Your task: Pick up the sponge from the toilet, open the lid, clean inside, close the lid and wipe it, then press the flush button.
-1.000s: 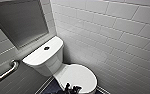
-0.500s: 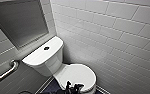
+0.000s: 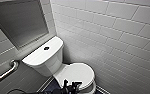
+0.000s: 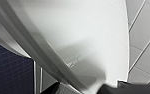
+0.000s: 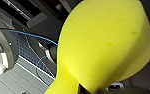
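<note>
Sponge [image 5: 103, 45], bright yellow and rounded, hangs close before the right wrist camera, clear of any surface, with robot parts, blue cables and pale floor tiles behind it. The right gripper [image 5: 91, 89] holds it, a dark fingertip touching its lower edge. In the head view the toilet [image 3: 56, 65] stands in the corner of a white tiled wall [image 3: 111, 32], and the lid [image 3: 77, 72] is tilted up a little over the bowl. The left gripper [image 3: 71, 86] sits at the lid's front edge, its two dark fingers spread apart; its wrist camera looks along the lid's glossy rim, with dark blue floor [image 4: 8, 70] beside it. The flush button [image 3: 46, 48] sits in the middle of the cistern top. A grey wall niche [image 3: 18, 22] is recessed above the cistern, and a metal grab rail [image 3: 6, 72] runs along the wall beside it.
</note>
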You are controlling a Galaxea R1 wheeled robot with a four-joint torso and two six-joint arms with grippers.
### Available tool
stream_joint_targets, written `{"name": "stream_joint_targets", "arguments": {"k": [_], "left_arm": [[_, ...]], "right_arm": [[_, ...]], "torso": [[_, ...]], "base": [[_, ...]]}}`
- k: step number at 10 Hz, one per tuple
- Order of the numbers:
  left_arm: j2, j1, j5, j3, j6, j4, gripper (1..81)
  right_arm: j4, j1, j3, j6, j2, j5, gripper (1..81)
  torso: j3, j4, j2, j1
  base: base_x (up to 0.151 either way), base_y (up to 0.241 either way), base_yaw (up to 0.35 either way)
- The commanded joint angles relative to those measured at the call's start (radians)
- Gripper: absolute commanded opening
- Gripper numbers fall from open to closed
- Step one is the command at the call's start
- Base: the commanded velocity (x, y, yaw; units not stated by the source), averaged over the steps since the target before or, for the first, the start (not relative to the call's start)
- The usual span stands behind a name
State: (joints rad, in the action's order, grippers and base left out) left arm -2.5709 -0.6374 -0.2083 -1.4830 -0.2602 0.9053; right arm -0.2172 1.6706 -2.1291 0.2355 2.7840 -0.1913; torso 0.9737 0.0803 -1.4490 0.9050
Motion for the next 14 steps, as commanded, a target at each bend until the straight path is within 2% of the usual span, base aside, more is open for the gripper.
{"name": "stream_joint_targets", "arguments": {"k": [1,4,6,9,11,14], "left_arm": [[0.085,0.166,-0.124,0.085,-0.002,-0.036,81.1],[0.161,0.186,-0.224,0.208,-0.014,-0.039,81.1],[0.176,0.199,-0.282,0.259,-0.036,-0.039,81.1],[0.202,0.221,-0.310,0.279,-0.097,-0.040,81.1],[0.250,0.241,-0.312,0.279,-0.161,-0.062,81.1],[0.338,0.242,-0.349,0.276,-0.350,-0.176,81.1]], "right_arm": [[0.002,0.033,0.035,0.001,-0.015,0.092,1.0],[0.001,0.033,0.039,0.001,-0.018,0.090,1.0],[0.001,0.033,0.040,0.001,-0.018,0.090,1.0],[0.001,0.033,0.042,0.001,-0.018,0.090,1.0],[0.001,0.033,0.043,0.001,-0.019,0.090,1.0],[-0.004,0.033,0.049,-0.001,-0.025,0.090,1.0]], "torso": [[0.000,0.000,0.000,0.000],[0.000,0.000,0.000,0.000],[0.000,0.000,0.000,0.000],[0.000,0.000,0.000,0.000],[0.000,0.000,0.000,0.000],[0.000,0.000,0.000,0.000]], "base": [[0.000,0.000,0.000],[0.000,0.000,0.000],[0.000,0.000,0.000],[0.000,0.000,0.000],[0.000,0.000,0.000],[0.000,0.000,0.000]]}}
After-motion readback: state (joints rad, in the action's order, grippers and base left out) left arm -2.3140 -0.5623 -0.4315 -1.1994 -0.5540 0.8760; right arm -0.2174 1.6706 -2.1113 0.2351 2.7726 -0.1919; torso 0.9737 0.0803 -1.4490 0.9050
